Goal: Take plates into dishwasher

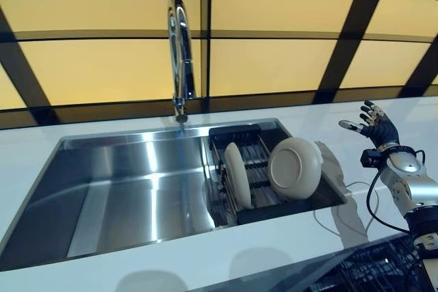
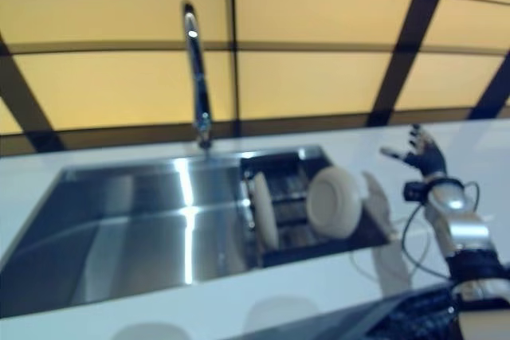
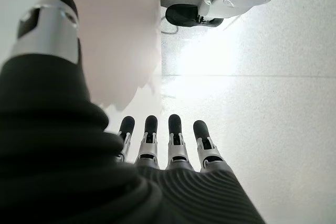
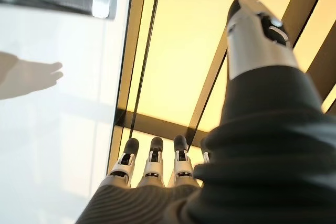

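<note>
With both the right hand [image 1: 375,125] and left hand [image 3: 168,145] released and empty, grasp each rigid, smooth, breakable plate [image 1: 295,167] by its exposed upper rim above the rack [image 1: 236,143].

Open table at the right, crowded rack in the sink.

The right hand [image 1: 373,122], fingers spread, hung at the right of the frame over bare white table [image 1: 410,111], apart from everything. Toward centre, two plates [image 1: 295,167] stood on edge in the black rack [image 1: 246,162], filling the right end of the sink [image 1: 123,189]; its left part lay free. The faucet [image 1: 179,59] rose behind, upper centre.
</note>
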Controlling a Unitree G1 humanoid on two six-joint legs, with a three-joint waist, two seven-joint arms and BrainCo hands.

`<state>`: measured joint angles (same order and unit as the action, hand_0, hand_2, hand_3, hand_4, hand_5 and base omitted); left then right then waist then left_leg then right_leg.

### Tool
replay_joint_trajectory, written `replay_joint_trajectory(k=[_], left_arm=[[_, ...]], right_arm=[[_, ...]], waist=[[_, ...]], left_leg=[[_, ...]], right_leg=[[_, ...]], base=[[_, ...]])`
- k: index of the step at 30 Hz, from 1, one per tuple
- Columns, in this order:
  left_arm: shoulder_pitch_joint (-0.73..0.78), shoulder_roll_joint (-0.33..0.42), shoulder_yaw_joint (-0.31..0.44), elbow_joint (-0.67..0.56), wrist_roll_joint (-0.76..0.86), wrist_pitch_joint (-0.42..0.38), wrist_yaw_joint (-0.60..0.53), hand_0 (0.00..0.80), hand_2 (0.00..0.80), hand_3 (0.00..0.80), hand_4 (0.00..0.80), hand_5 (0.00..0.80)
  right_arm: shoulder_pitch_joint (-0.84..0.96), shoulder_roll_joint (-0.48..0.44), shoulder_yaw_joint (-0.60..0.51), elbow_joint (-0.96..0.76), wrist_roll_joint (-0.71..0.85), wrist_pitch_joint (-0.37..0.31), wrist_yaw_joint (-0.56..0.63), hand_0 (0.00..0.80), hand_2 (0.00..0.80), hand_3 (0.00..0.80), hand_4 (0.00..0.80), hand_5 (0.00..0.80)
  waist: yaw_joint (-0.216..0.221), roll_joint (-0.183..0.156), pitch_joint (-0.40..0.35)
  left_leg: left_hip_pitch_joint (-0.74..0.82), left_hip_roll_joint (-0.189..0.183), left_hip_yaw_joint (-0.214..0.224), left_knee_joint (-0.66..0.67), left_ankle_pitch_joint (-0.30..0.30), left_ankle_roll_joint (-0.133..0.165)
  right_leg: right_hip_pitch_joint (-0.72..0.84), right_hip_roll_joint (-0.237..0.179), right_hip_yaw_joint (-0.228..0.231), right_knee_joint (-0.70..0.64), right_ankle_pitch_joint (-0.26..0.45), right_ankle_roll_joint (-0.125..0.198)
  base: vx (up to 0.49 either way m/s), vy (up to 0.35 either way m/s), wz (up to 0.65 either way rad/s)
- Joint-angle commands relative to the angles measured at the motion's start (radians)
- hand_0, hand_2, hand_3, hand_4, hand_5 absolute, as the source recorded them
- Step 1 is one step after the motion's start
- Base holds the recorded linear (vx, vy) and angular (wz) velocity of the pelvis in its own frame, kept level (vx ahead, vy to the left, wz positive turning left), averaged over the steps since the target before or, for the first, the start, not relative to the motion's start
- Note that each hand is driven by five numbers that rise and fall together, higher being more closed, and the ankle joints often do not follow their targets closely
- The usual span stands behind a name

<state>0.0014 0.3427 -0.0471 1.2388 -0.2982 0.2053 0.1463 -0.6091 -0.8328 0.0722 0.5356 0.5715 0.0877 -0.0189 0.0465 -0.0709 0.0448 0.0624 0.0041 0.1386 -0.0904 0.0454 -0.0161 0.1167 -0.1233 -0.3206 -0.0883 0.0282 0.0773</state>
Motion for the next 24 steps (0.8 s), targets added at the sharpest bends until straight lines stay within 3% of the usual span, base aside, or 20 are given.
replay_joint_trajectory(k=[1, 10, 24], left_arm=[[-0.02, 0.015, -0.043, 0.057, 0.006, -0.022, 0.007, 0.0, 0.0, 0.0, 0.0, 0.0], [-0.005, 0.017, -0.035, 0.063, 0.025, -0.027, -0.008, 0.0, 0.0, 0.0, 0.0, 0.0], [0.002, 0.035, -0.021, 0.061, 0.041, -0.039, -0.01, 0.0, 0.0, 0.0, 0.0, 0.0]], right_arm=[[-0.121, -0.035, 0.058, 0.06, 0.016, -0.005, 0.049, 0.0, 0.0, 0.0, 0.0, 0.0], [-0.128, -0.029, 0.106, 0.081, -0.018, 0.059, 0.14, 0.0, 0.0, 0.0, 0.0, 0.0], [-0.096, -0.03, 0.121, 0.102, -0.076, 0.106, 0.197, 0.0, 0.0, 0.0, 0.0, 0.0]], waist=[[0.043, 0.008, -0.036], [0.051, -0.002, -0.033], [0.044, -0.004, -0.023]], left_leg=[[0.03, 0.057, 0.043, 0.027, -0.024, -0.065], [0.033, 0.058, 0.043, 0.022, -0.026, -0.063], [0.043, 0.054, 0.049, 0.021, -0.034, -0.055]], right_leg=[[-0.017, -0.05, -0.03, 0.033, 0.044, 0.053], [-0.006, -0.043, -0.028, 0.023, 0.04, 0.048], [-0.008, -0.044, -0.013, 0.029, 0.038, 0.052]], base=[[0.054, 0.001, 0.02], [0.041, 0.007, 0.01], [0.009, -0.001, 0.0]])
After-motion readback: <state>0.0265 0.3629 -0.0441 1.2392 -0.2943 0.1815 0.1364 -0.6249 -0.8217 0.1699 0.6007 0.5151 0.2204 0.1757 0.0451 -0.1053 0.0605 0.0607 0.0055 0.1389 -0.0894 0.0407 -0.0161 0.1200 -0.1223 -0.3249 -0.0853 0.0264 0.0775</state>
